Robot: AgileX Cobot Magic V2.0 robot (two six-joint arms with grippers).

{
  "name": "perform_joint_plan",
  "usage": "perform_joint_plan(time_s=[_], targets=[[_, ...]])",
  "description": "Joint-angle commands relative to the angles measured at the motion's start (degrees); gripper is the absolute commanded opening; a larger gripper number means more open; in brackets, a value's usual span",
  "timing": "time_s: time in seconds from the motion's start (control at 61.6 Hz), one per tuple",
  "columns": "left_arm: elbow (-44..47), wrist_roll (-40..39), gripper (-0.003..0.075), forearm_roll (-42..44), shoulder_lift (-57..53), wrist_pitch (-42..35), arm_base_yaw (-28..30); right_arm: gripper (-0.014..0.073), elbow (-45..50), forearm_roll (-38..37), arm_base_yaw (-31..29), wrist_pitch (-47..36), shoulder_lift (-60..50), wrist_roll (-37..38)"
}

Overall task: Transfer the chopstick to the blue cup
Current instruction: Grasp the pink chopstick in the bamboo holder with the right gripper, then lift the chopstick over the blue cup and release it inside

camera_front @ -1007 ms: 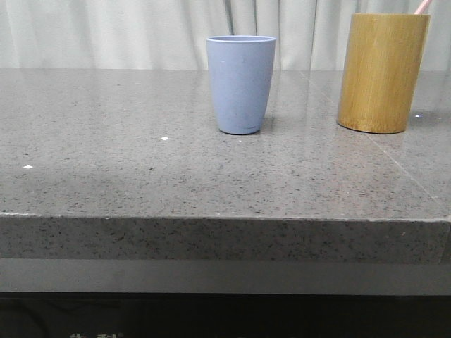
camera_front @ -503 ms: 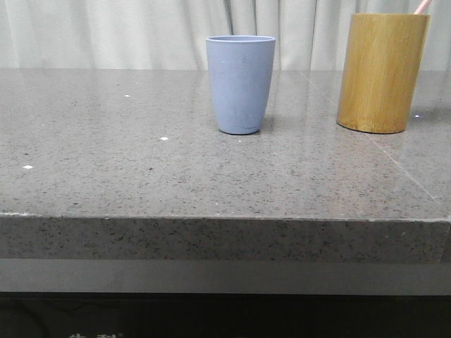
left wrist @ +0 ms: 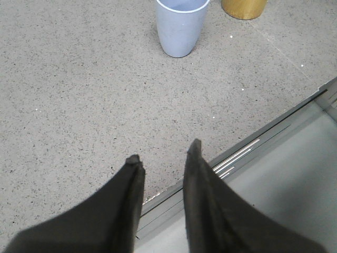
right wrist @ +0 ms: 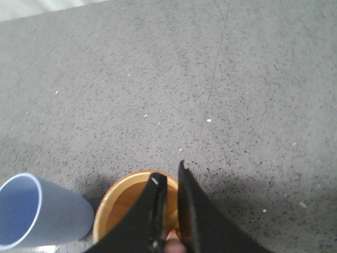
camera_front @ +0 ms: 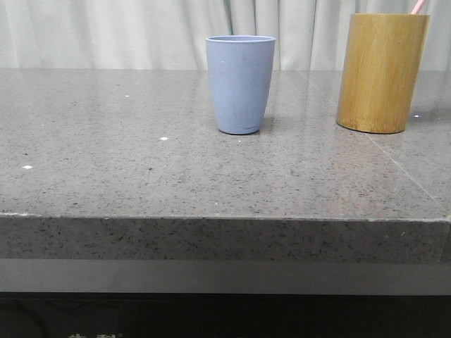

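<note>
Right gripper (right wrist: 168,176) hung directly over the mouth of the bamboo holder (right wrist: 131,203), its dark fingers (right wrist: 155,211) drawn close, a slim gap between the tips; whether they pinched anything at their base I could not tell, a pinkish patch there being too blurred. Chopstick (camera_front: 418,6) showed in the front view as a pale pink end poking above the rim of the bamboo holder (camera_front: 380,70), leaning right. Blue cup (camera_front: 240,83) stood upright on the grey stone table (camera_front: 141,169), left of the holder and apart from it. Left gripper (left wrist: 164,150) hovered near the table's front edge, fingers apart and empty, the blue cup (left wrist: 180,26) well ahead of it.
</note>
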Motion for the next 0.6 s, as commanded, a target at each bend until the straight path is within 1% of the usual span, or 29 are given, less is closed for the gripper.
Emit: perform_joint_plan(time_s=[0.0,0.114,0.244,0.341,0.455,0.585], targets=[[-1.39,-0.47,0.0188,-0.62,-0.32,-4.10,-0.33,-0.0064,-6.99,0.25,0.02,3.15,-2.80,-0.97],[-1.39,-0.47,0.0188,-0.62,-0.32,-4.10,-0.33,-0.0059,-16.24,-1.20,0.02,7.58,-3.62,-0.92],[-1.39,-0.47,0.0188,-0.62,-0.32,-4.10,-0.33,-0.0059,-24.53,-3.39,0.40,8.13,-5.69,0.24],[-1.39,-0.47,0.0188,-0.62,-0.32,-4.10,-0.33,-0.0059,-28.52,-3.45,1.51,8.06,-7.70,0.24],[-1.39,-0.47,0.0188,-0.62,-0.32,-4.10,-0.33,-0.0059,-29.53,-3.45,5.33,6.43,-9.82,0.24],[-1.39,-0.47,0.0188,-0.62,-0.32,-4.10,-0.33,-0.0059,-29.53,-3.51,12.66,4.56,-10.56,0.24]])
